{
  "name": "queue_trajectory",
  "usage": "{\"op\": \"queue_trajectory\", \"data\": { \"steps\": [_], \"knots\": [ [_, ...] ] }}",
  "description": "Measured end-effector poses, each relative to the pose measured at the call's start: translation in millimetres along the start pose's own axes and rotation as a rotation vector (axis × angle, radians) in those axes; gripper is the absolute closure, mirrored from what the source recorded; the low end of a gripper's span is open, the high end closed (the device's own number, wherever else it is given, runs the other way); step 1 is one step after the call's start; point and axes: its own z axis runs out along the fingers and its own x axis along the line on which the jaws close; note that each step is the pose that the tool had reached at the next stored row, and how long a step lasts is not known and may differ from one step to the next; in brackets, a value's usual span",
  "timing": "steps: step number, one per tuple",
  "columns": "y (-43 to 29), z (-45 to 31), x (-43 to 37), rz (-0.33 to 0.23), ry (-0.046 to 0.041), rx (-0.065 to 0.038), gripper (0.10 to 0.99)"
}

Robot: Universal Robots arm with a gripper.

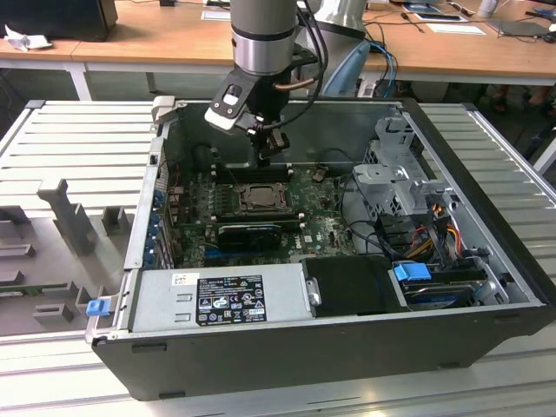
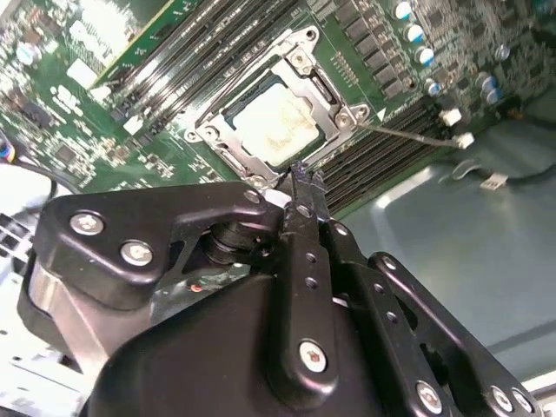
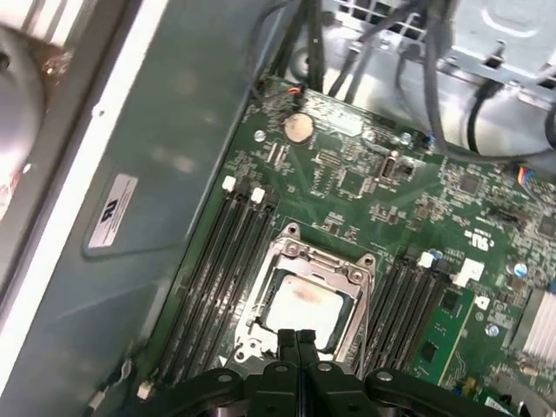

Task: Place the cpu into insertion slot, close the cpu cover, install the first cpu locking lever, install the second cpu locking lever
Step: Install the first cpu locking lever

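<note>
The cpu [image 2: 276, 130] lies flat in the insertion slot [image 2: 246, 97], pale face up. I judge the cpu cover [image 3: 321, 265] to be lowered over it, its window framing the chip. The gripper [image 3: 295, 340] hangs over the socket's edge with its fingers pressed together, pinching nothing. I cannot tell whether the tips touch the frame. In both wrist views the chip lies directly beyond the fingertips. In the exterior view the gripper [image 1: 268, 156] stands above the motherboard [image 1: 295, 228], on the socket's far side, inside the computer case [image 1: 347, 347].
</note>
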Motion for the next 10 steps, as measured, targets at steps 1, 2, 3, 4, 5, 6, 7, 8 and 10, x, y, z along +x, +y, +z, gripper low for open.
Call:
{"op": "queue_trajectory", "data": {
  "steps": [1, 2, 3, 4, 5, 6, 7, 8, 10],
  "knots": [
    [0.0, 0.5, 0.0, -0.029, 0.0018, 0.002, 0.980],
    [-0.1, 0.8, 0.0, -0.058, 0.0034, 0.003, 0.980],
    [-0.1, 1.0, 0.0, -0.075, 0.0044, 0.004, 0.980],
    [-0.1, 1.1, -0.1, -0.096, 0.0056, 0.006, 0.980],
    [-0.1, 1.3, -0.1, -0.114, 0.0068, 0.007, 0.980],
    [-0.1, 1.4, -0.1, -0.133, 0.0081, 0.007, 0.980],
    [-0.1, 1.5, -0.1, -0.162, 0.0098, 0.009, 0.980],
    [-0.1, 1.6, -0.1, -0.181, 0.0110, 0.010, 0.980],
    [-0.1, 1.8, -0.1, -0.219, 0.0133, 0.012, 0.980]
  ]
}}
